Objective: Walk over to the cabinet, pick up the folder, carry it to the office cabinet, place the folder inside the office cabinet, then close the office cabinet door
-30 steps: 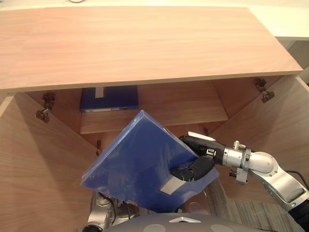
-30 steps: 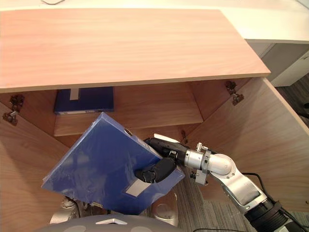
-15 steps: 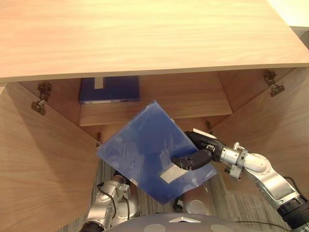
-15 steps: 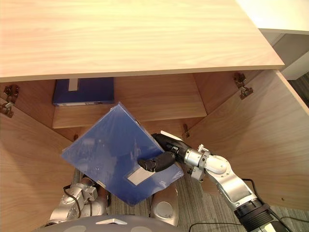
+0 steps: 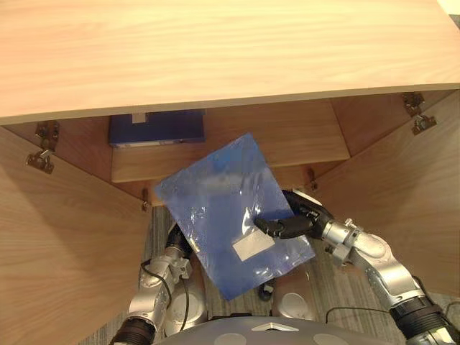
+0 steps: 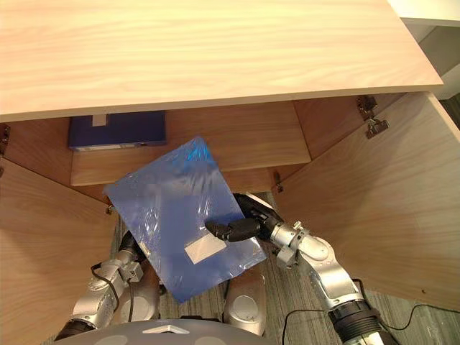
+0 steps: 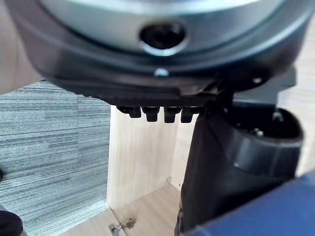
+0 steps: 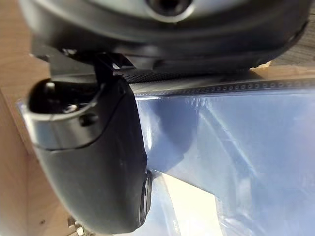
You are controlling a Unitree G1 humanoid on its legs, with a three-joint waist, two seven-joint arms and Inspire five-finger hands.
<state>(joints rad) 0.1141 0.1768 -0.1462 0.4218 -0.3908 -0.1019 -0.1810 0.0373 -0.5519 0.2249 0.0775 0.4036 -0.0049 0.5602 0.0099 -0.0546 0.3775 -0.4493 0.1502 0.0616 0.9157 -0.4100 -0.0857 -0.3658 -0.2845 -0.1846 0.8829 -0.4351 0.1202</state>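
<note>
Folder: the blue folder (image 5: 230, 208) hangs tilted in mid-air at the frame's centre, in front of the open office cabinet (image 5: 215, 50) and not yet inside it.
Right robot hand: the right robot hand (image 5: 302, 218) grasps the folder. Its thumb lies over the top face just beside the white label (image 5: 253, 248), and its fingers run under the folder's right edge.
Left robot hand: the left robot hand (image 5: 179, 239) sits at the folder's lower-left edge, mostly tucked beneath it. Its wrist view shows the thumb beside a blue corner, but the hand is open and not gripping.
Cabinet: the left door (image 5: 65, 237) and the right door (image 5: 402, 194) both stand open. The shelf (image 5: 287, 144) crosses the upper centre, and a second folder (image 5: 154, 128) lies at its left end.
Stage: by the look of it the carry is done and the placing is in hand.
Risk, slip: the cover looks glossy and the sure grip sits near one edge, so the folder may pivot or slide out on the way in.
Risk, snag: the far corner points at the shelf's front edge and could catch there or under the top panel if the tilt is not flattened.
Risk, crowding: a path too far toward the upper left would knock the second folder.
Risk, door: a folder left overhanging the shelf would block the doors from closing.
</note>
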